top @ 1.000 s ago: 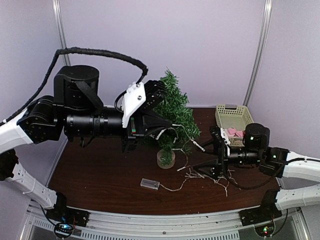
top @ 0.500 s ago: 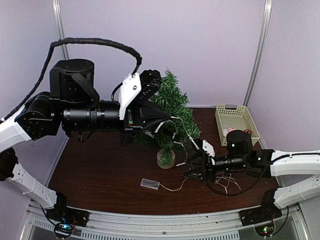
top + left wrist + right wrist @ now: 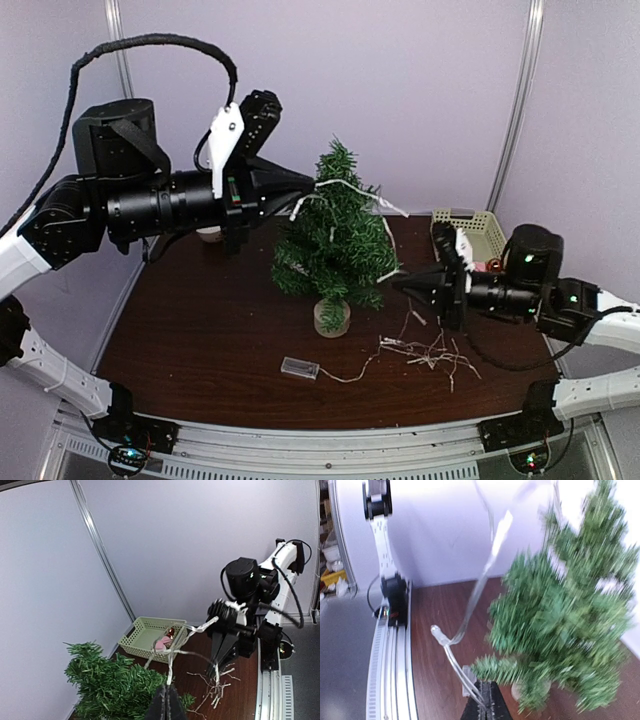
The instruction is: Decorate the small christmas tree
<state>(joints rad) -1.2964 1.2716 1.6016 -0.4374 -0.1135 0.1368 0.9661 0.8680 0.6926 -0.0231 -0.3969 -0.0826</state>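
Dark brown wooden table (image 3: pixel 200 330), closed in by pale lilac walls (image 3: pixel 400 90) with slim metal posts (image 3: pixel 518 100) and a grey rail (image 3: pixel 330 440) along the near edge. Near the table's middle, upright on a short beige base: the small christmas tree (image 3: pixel 335 235). Draped over its top branches and out to the right, a light string (image 3: pixel 355 187). Left gripper (image 3: pixel 310 182) raised just beside the treetop, pinched tight on the string. Right gripper (image 3: pixel 397 283) lower, just right of the bottom branches, likewise clamped on the string. In front of the tree, flat on the wood, a small clear battery box (image 3: pixel 299 368), and to its right a loose tangle of wire (image 3: pixel 430 350). At the far right corner, a pale green basket (image 3: pixel 470 232). Given by the overhead view alone: both arms at once and the whole layout of the table. Given by the left wrist view alone: the basket's inside clear of the right arm, holding pink and reddish pieces (image 3: pixel 163 642), and the right arm seen head-on behind the string. Given by the right wrist view alone: the string running straight into the closed fingertips (image 3: pixel 495 707), with the tree badly blurred on the right and the rail running down the left.
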